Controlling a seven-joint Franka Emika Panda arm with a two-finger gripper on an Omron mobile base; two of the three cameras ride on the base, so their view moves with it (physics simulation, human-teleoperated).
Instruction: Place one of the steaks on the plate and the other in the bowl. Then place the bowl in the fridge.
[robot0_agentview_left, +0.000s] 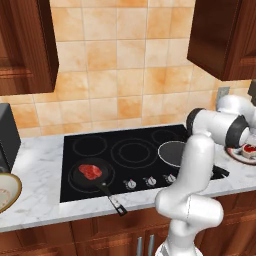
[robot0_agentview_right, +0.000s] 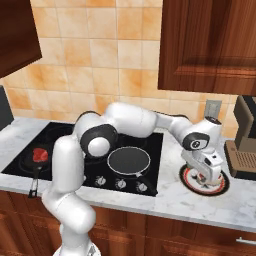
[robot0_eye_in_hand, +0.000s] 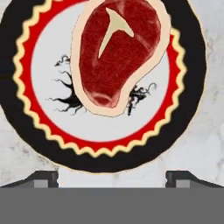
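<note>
Open pincer (robot0_eye_in_hand: 112, 177) above plated steak (robot0_eye_in_hand: 118, 52)

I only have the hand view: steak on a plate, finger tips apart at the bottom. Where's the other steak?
Observer: The other steak, deep red, lies in a frying pan on the cooktop's front left burner.
Operator: Anything else on the cooktop?
Observer: A second frying pan, empty, on the front right burner.
Operator: Bowl?
Observer: The bowl sits on the marble counter left of the cooktop, at the left base view's edge.
Operator: Where's the plate relative to the stove?
Observer: The plate is on the counter right of the cooktop, under the gripper.
</note>
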